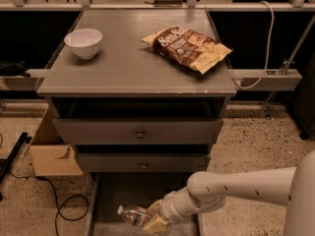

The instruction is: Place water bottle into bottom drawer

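Observation:
The water bottle [133,215] is a small clear bottle with a white cap pointing left, lying low inside the open bottom drawer [106,195] at the foot of the cabinet. My gripper [153,217] reaches in from the right on a white arm and is shut on the bottle's right end, its tan fingers [156,224] on either side of the body. The bottle's right end is hidden by the fingers. I cannot tell whether the bottle touches the drawer floor.
The cabinet top [128,68] holds a white bowl [83,43] at the left and a brown chip bag [189,45] at the right. Two shallower drawers with round knobs [140,134] sit above. A cardboard box [51,149] and black cables [64,205] lie on the floor left.

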`<act>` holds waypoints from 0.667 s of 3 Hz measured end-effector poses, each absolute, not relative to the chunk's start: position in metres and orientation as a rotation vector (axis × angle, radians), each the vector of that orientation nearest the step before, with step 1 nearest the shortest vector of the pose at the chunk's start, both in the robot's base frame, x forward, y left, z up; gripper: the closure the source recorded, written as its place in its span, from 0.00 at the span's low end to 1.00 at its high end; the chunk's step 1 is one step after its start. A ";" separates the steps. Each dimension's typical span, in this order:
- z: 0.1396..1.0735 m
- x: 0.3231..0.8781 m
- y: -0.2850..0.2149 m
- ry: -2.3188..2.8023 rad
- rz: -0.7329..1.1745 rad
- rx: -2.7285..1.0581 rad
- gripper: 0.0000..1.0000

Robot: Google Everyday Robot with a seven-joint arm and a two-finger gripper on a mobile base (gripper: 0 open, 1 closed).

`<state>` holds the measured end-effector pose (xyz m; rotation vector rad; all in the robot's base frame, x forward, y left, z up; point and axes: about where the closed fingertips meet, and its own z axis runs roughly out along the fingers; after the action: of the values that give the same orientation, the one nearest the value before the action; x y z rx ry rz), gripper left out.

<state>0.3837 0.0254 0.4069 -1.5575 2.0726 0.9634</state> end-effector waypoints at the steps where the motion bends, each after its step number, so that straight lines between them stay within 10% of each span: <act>1: 0.387 0.386 0.034 2.090 1.057 -1.570 1.00; 2: 0.339 0.426 0.040 2.158 1.105 -1.589 1.00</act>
<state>0.4260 0.0404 0.3390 -1.5889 2.1584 1.1052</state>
